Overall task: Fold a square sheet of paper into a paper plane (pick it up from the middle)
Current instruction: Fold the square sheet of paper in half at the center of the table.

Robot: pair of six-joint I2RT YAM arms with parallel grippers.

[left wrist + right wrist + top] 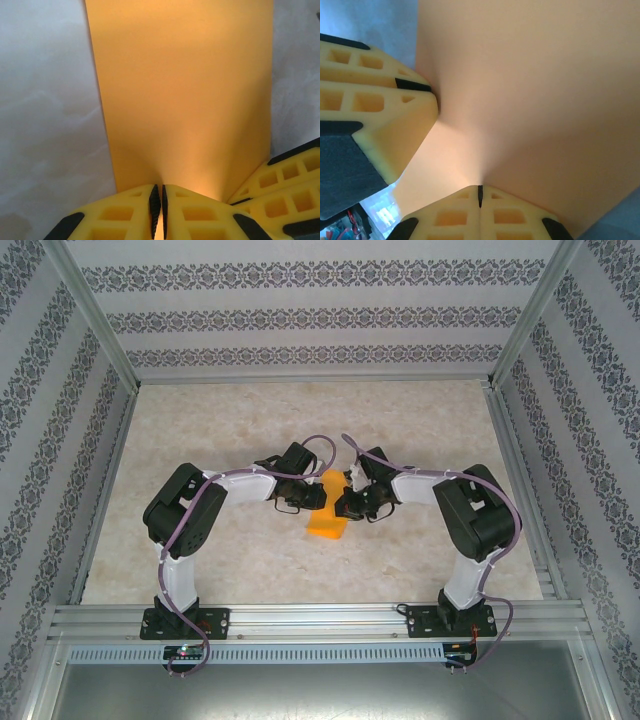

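Observation:
The square sheet of paper point(327, 512) is bright orange and shows from above as a narrow strip between the two grippers at the table's middle. My left gripper point(316, 496) is shut on its edge. In the left wrist view the paper point(185, 90) runs straight away from the left gripper point(158, 200), pinched between the black pads. My right gripper point(344, 503) faces it from the other side. In the right wrist view the right gripper point(480, 196) is shut on the paper point(535, 100), which puckers at the tips. The two grippers sit almost touching.
The pale marbled table point(220, 430) is bounded by patterned walls and metal rails point(320, 618). The right gripper's yellow fingers point(292, 175) show at the lower right of the left wrist view. The left gripper's fingers point(375, 105) show at the left of the right wrist view.

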